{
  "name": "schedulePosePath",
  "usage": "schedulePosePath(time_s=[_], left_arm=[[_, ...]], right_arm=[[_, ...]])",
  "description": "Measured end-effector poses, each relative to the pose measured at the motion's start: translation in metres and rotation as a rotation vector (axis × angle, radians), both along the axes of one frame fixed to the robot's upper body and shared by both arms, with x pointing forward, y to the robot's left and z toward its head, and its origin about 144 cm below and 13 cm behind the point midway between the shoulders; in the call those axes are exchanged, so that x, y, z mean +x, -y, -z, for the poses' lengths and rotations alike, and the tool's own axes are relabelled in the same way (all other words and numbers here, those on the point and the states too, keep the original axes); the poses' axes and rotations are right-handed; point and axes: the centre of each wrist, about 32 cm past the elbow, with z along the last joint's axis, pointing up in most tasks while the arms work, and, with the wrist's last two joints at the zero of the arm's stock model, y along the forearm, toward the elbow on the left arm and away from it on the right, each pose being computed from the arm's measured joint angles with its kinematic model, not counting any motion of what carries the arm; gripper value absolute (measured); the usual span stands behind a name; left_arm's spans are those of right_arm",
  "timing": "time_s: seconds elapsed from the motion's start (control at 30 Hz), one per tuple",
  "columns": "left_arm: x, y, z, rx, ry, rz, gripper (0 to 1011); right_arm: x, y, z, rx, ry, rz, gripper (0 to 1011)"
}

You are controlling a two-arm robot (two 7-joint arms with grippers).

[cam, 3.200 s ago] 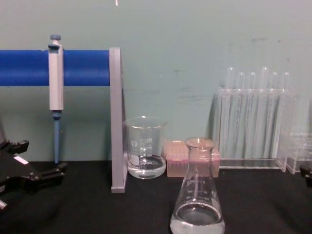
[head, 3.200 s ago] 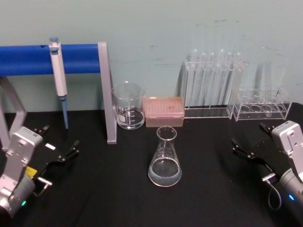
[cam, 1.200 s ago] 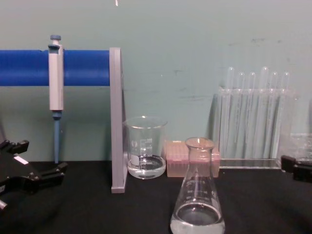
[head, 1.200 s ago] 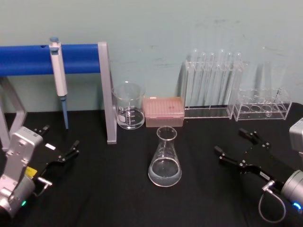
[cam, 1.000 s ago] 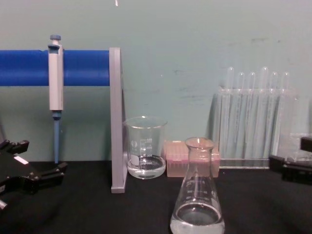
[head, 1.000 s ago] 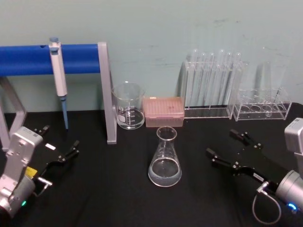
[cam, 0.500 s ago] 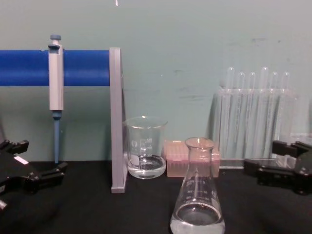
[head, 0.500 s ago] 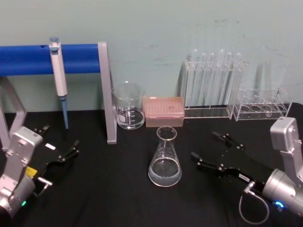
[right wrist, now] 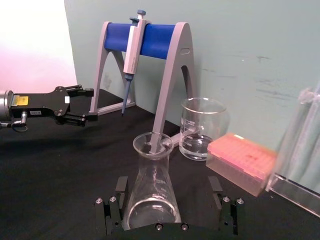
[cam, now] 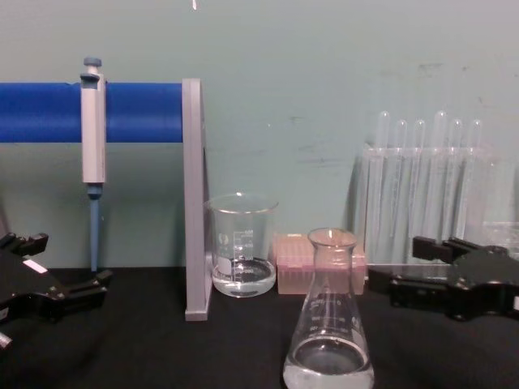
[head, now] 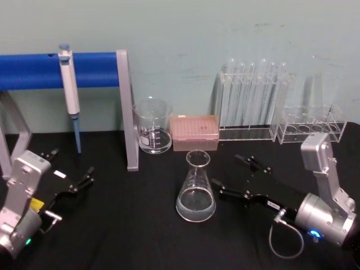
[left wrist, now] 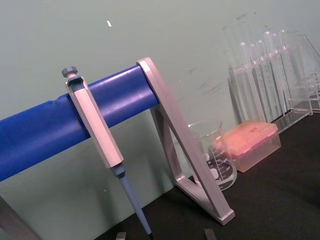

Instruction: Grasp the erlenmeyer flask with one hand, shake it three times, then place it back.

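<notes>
Two flat black jaws of the right gripper are standing wide apart, gripping nothing, and are pointing at the clear glass conical erlenmeyer flask from the robot's right. Their tips are sitting just beside the flask's wall without touching it. In the right wrist view the flask is showing framed between the two fingers, which suggests the wide spread is meant to let them pass either side of the neck. The gripper is hanging about level with the flask's upper part, so a grip there would likely take the narrow neck rather than the sloping body. The flask is standing upright near the middle of the black tabletop, holding a little clear liquid. Just behind it are sitting a straight-sided glass beaker and a pink tip box, with a clear rack of tall test tubes farther right, so a line in from the side is avoiding all three. The left gripper is resting at the table's left side, well apart from the flask, jaws parted and empty, probably because one hand is enough.
</notes>
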Motion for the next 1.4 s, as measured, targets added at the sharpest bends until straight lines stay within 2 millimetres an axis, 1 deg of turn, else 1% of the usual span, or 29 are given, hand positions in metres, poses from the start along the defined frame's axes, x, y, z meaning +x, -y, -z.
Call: schedulePosePath(time_s=[0.27,0.57,1.4], left_arm=[[0.000,0.000,0.000,0.000,0.000,0.000,1001],[0.000,0.000,0.000,0.000,0.000,0.000,1001],[0.000,0.000,0.000,0.000,0.000,0.000,1001]], right_arm=[[0.017,-0.009,0.001,-0.003,-0.005,-0.034,1000],[0.031,-0.016,0.001,-0.011,-0.003,-0.066,1000],[0.058,-0.032,0.007,-0.034,-0.027,-0.108,1000]])
